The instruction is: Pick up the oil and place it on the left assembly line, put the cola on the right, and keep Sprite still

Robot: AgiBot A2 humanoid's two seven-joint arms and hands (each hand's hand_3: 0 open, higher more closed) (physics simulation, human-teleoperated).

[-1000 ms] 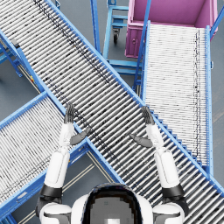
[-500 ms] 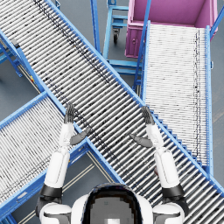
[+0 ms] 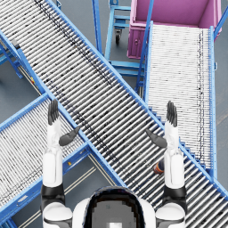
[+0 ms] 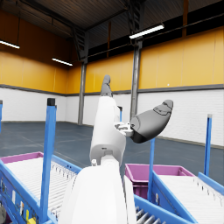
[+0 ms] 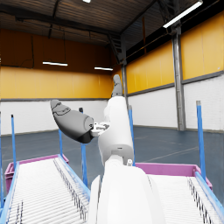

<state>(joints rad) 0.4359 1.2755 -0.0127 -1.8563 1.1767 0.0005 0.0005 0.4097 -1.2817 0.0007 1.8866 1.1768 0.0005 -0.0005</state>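
No oil, cola or Sprite bottle shows plainly in any view. A small dark and orange thing [image 3: 158, 168] peeks out beside my right forearm on the long diagonal conveyor [image 3: 98, 93]; I cannot tell what it is. My left hand [image 3: 56, 126] is raised over the seam between the left conveyor [image 3: 22, 142] and the diagonal one, fingers straight, thumb out, holding nothing. My right hand [image 3: 166, 128] is raised the same way over the diagonal conveyor's right edge, also empty. Both wrist views show the left hand [image 4: 131, 118] and the right hand [image 5: 94, 120] open against the warehouse wall.
The right conveyor [image 3: 178, 75] runs up to a magenta bin [image 3: 178, 13]. Blue frame rails and posts [image 3: 97, 22] border every conveyor. Grey floor shows in the gaps between the lines. Magenta bins [image 4: 144, 173] [image 5: 175, 168] also appear in the wrist views.
Both hands have moved outward, away from each other; the left is now further left and the right further right. Both stay open and empty.
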